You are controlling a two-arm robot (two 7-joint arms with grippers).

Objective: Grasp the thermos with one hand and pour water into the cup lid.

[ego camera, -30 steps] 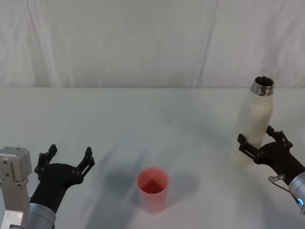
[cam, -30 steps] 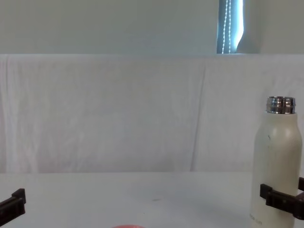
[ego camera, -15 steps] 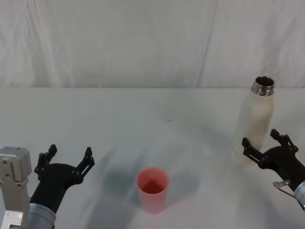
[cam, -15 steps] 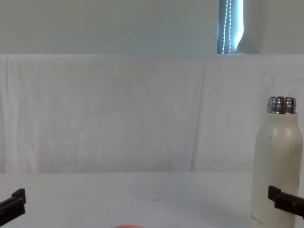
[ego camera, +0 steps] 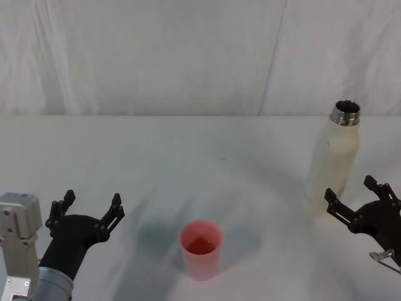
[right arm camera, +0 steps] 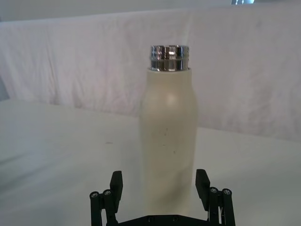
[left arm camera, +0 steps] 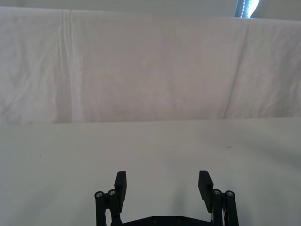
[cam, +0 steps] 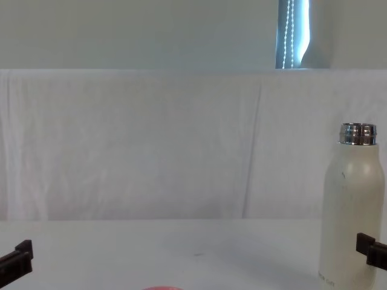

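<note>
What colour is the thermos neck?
Shiny silver steel on the thermos, clearest in the right wrist view.

Open table around both grippers, one bottle ahead of the right

The right gripper, fingers spread, sits just short of the upright thermos, the one obstacle before it. To its left the bare table runs unobstructed to the cup lid, which stands between the open grippers.

The thermos stands upright on the table at two o'clock. The cup lid sits near centre at six, well apart from it.
</note>
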